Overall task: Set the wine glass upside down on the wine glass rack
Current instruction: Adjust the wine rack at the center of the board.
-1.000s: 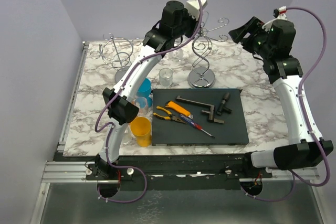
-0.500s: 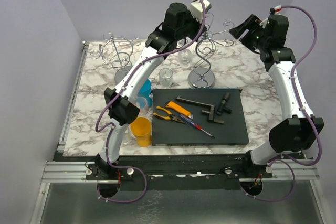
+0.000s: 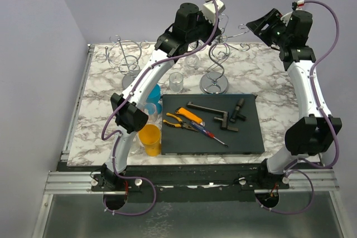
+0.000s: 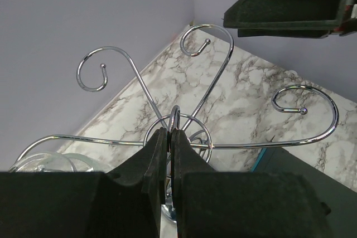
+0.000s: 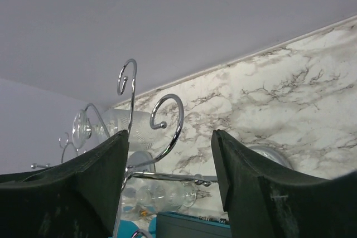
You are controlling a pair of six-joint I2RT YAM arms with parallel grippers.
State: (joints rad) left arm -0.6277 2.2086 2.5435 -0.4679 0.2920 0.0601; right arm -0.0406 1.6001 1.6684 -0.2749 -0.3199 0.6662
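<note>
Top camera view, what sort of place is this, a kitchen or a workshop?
Probably neither: a robot test cell. Plain walls box in a marble-patterned table, robot arms are bolted at its near edge, and props mix a wine glass rack with hand tools on a black mat.

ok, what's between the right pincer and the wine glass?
Only curled chrome hooks of the wine glass rack. In the right wrist view they stand between the open right pincer and the wine glass behind them.
</note>
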